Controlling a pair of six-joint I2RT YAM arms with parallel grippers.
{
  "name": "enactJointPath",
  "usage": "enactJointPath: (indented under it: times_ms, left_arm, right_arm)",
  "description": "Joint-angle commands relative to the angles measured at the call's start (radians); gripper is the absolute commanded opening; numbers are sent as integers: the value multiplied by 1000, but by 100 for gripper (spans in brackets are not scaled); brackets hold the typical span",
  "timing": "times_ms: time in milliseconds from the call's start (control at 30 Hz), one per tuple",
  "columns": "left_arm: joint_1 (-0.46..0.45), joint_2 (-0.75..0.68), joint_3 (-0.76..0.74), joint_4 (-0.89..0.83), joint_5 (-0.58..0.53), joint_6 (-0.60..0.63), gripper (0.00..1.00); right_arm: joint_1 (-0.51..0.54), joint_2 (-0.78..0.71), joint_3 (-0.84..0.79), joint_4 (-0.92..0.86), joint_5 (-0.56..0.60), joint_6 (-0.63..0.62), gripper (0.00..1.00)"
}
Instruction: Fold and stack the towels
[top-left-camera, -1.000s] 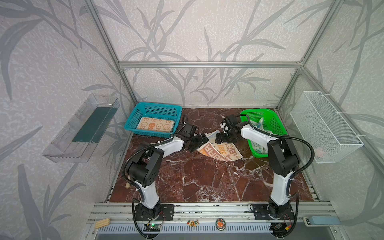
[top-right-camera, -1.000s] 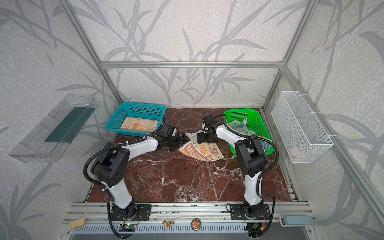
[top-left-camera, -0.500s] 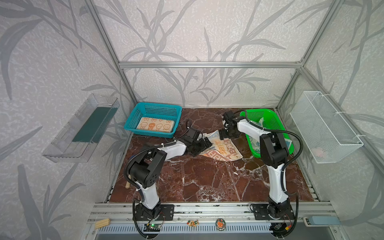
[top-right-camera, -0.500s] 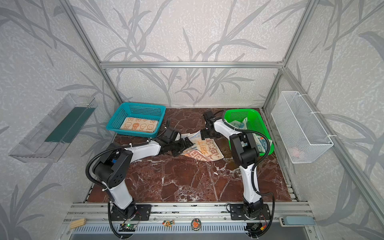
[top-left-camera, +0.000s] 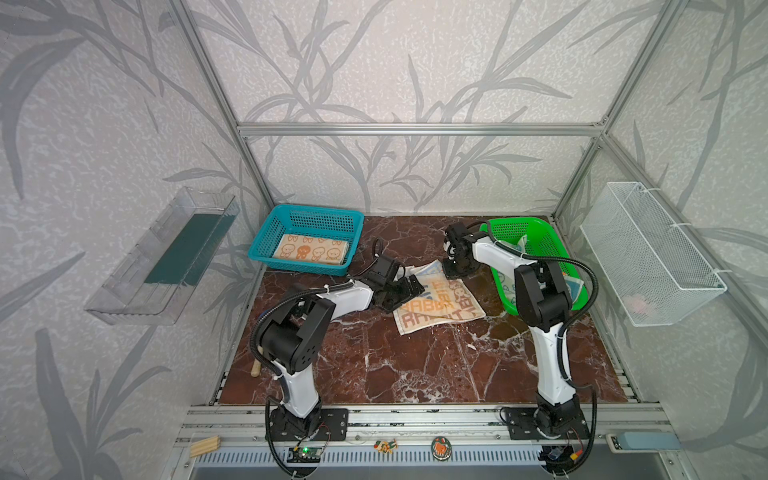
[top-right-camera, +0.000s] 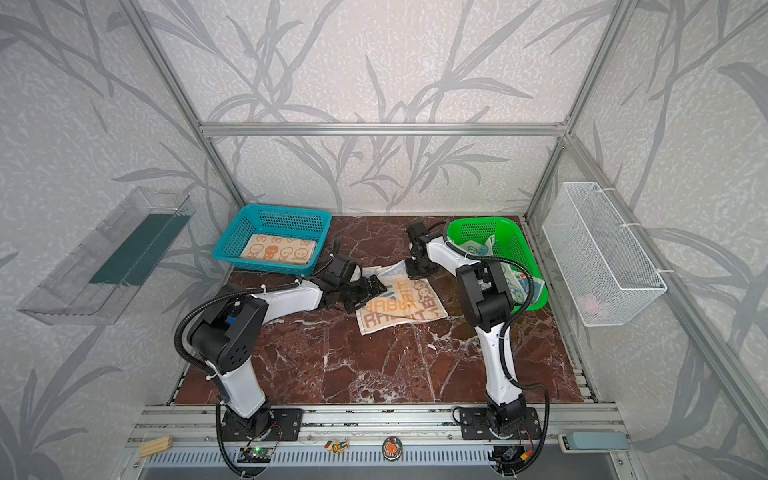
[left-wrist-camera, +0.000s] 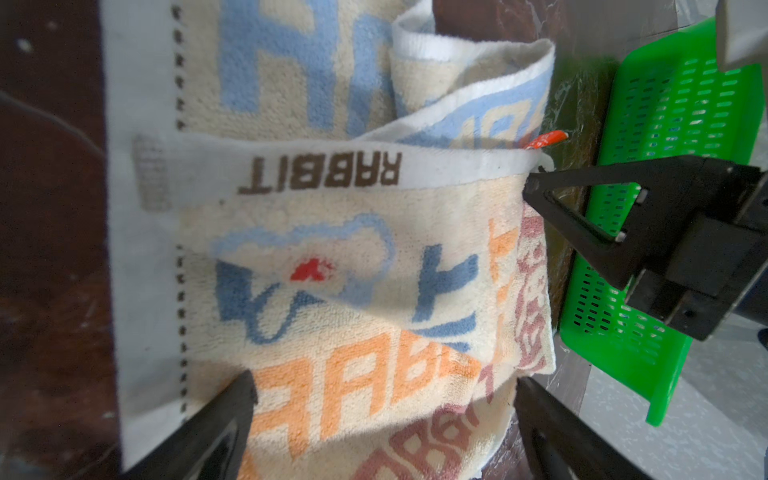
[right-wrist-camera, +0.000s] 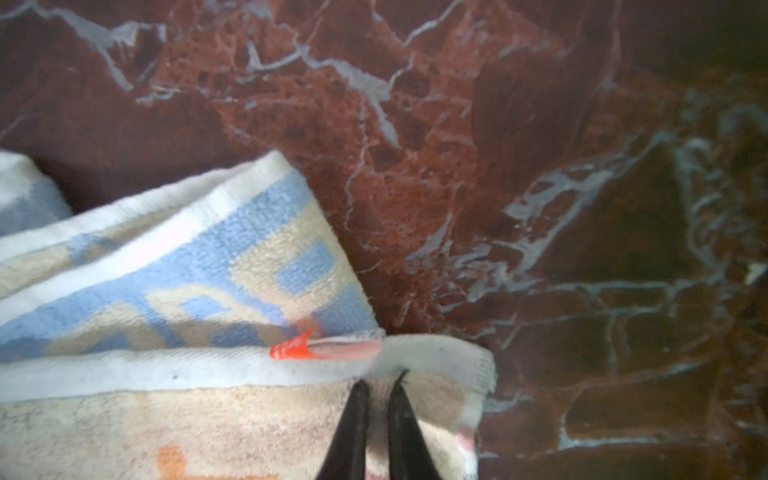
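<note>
Right gripper (right-wrist-camera: 381, 380) pinches a corner of the striped RABBIT towel (top-left-camera: 440, 309), which lies partly folded on the desk (top-left-camera: 415, 365) beside the green basket (top-left-camera: 515, 226). Left gripper (top-left-camera: 409, 291) hovers over its opposite edge, jaws wide apart.

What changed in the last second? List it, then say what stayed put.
The right gripper closed on the far corner of the RABBIT towel, pinching its white hem. The left gripper stayed open over that towel's left edge. The orange-bunny towel, the blue basket holding it and the green basket did not move.
</note>
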Motion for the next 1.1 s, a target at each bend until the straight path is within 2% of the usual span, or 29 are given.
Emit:
enactJointPath:
  times_ms: [0, 233, 467, 667, 833, 933, 1067]
  left_arm:
    - [28, 30, 1, -73, -20, 33, 99]
    - [59, 16, -27, -85, -26, 53, 99]
    - [62, -13, -87, -60, -24, 36, 99]
    - [47, -74, -175, 14, -15, -21, 99]
    - [-20, -74, -181, 43, -31, -58, 99]
    - [-78, -46, -159, 67, -41, -87, 99]
    - [-141, 2, -120, 133, -19, -146, 99]
  right_arm:
    - [-10, -25, 13, -41, -6, -7, 3]
    - [-49, -65, 26, -54, -8, -11, 0]
    - [-71, -11, 195, -136, 45, -11, 0]
    - [-74, 161, 520, -274, 168, 18, 0]
    - [-75, 400, 938, -478, 186, 16, 0]
    - [-74, 478, 1067, -519, 146, 14, 10]
    - [-75, 440, 1012, -490, 72, 13, 35]
